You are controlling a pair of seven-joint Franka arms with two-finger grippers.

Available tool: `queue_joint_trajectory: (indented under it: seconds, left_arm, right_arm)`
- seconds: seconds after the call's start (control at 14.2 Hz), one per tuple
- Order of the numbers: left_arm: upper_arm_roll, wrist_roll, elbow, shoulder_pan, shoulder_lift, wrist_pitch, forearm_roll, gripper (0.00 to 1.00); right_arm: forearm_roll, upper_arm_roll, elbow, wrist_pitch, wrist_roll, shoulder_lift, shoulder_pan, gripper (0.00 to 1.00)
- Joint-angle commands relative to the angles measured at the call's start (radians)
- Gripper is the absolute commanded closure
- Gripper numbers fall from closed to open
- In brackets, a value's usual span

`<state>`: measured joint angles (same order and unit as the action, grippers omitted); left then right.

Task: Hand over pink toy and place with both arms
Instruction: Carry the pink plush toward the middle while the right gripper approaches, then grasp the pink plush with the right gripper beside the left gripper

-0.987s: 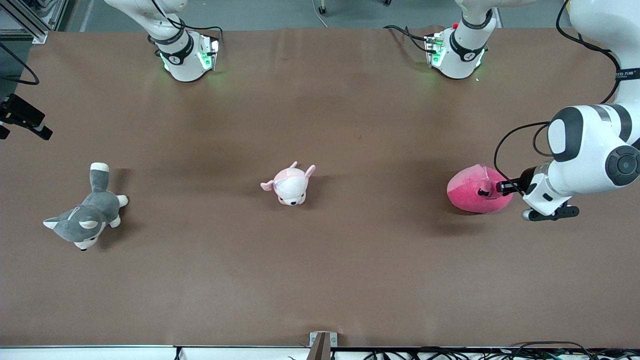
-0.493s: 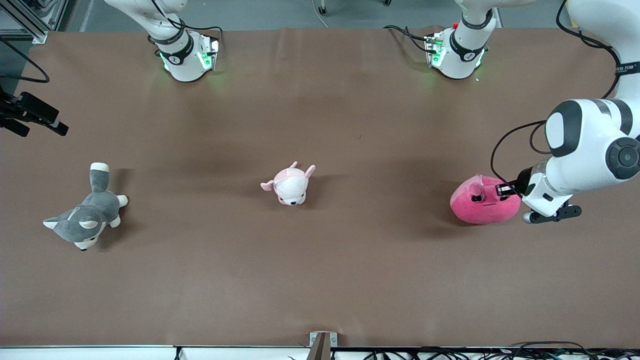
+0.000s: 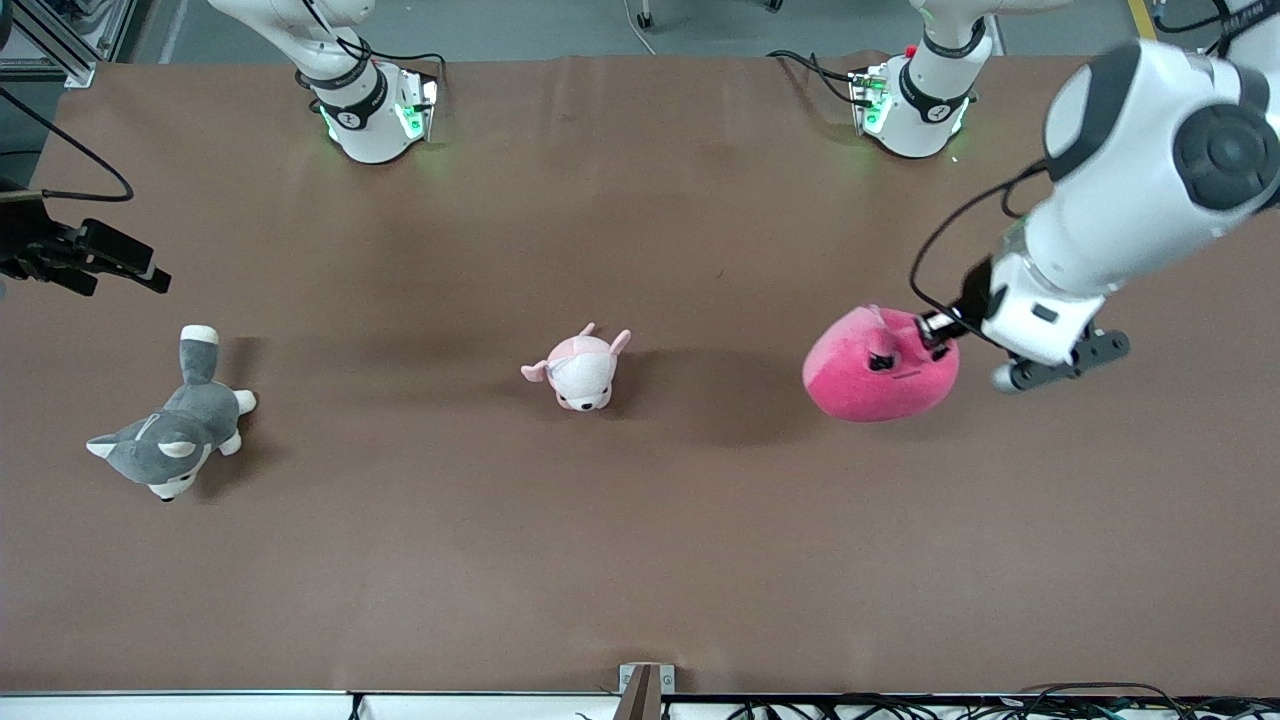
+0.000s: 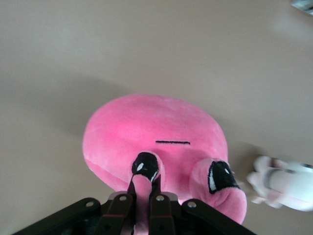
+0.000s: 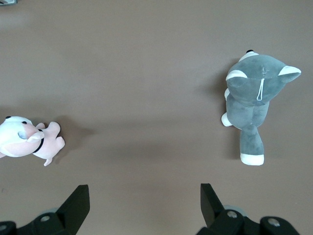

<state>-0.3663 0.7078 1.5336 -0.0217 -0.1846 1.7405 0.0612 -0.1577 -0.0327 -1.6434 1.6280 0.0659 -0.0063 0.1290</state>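
Carrying the pink toy [image 3: 880,365] above the desk [image 3: 640,560], the left gripper [image 3: 938,335] pinches one small nub — move toward the wide-open right gripper [image 3: 125,265], waiting.

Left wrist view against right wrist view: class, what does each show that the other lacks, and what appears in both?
Only the left wrist view shows the pink toy, a stalk of it pinched in the shut left gripper. Only the right wrist view shows the grey husky plush and the open right gripper. Both show the small pale pink plush and the brown table.
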Motion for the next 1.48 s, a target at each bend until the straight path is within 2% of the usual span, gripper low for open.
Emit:
queue_joint_trajectory:
  seconds: [0.0, 0.14, 0.21, 0.28, 0.42, 0.56, 0.63, 0.85, 1.06, 1.2, 1.41]
  left_arm:
    - [-0.118, 0.160, -0.082, 0.000, -0.021, -0.027, 0.005, 1.00]
    - [-0.210, 0.249, -0.127, -0.020, -0.035, -0.013, 0.002, 1.00]
    - [-0.221, 0.265, -0.135, -0.044, -0.039, 0.008, 0.003, 1.00]
    - [-0.221, 0.284, -0.135, -0.090, -0.041, 0.043, 0.003, 1.00]
    - [-0.221, 0.330, -0.135, -0.182, -0.071, 0.129, -0.003, 1.00]
    - [-0.220, 0.354, -0.135, -0.265, -0.110, 0.215, -0.006, 1.00]
    - [-0.218, 0.372, -0.133, -0.303, -0.124, 0.253, -0.007, 1.00]
    - [-0.217, 0.442, -0.132, -0.380, -0.150, 0.290, -0.007, 1.00]
    - [-0.217, 0.499, -0.132, -0.420, -0.185, 0.292, -0.007, 1.00]
    - [-0.215, 0.519, -0.132, -0.435, -0.191, 0.292, -0.007, 1.00]
    - [-0.215, 0.519, -0.132, -0.440, -0.210, 0.338, -0.006, 1.00]
  right_arm:
    - [-0.014, 0.002, 0.010, -0.007, 0.072, 0.003, 0.003, 0.00]
    - [-0.020, 0.002, 0.008, -0.005, 0.074, 0.014, 0.012, 0.00]
    - [-0.022, 0.002, 0.008, -0.004, 0.074, 0.022, 0.012, 0.00]
    - [-0.048, 0.002, 0.008, -0.007, 0.072, 0.028, 0.012, 0.08]
    - [-0.181, 0.004, 0.002, -0.010, 0.069, 0.038, 0.011, 0.17]
    - [-0.245, -0.001, 0.004, -0.010, 0.063, 0.045, -0.012, 0.27]
    - [-0.268, -0.001, 0.004, -0.007, 0.061, 0.045, -0.035, 0.29]
    - [-0.365, -0.001, 0.004, -0.007, 0.048, 0.046, -0.060, 0.41]
    - [-0.379, 0.001, 0.002, -0.013, 0.048, 0.055, -0.135, 0.41]
    - [-0.382, -0.001, 0.004, -0.091, 0.023, 0.055, -0.150, 0.41]
    - [-0.401, -0.001, 0.002, -0.067, 0.022, 0.063, -0.210, 0.40]
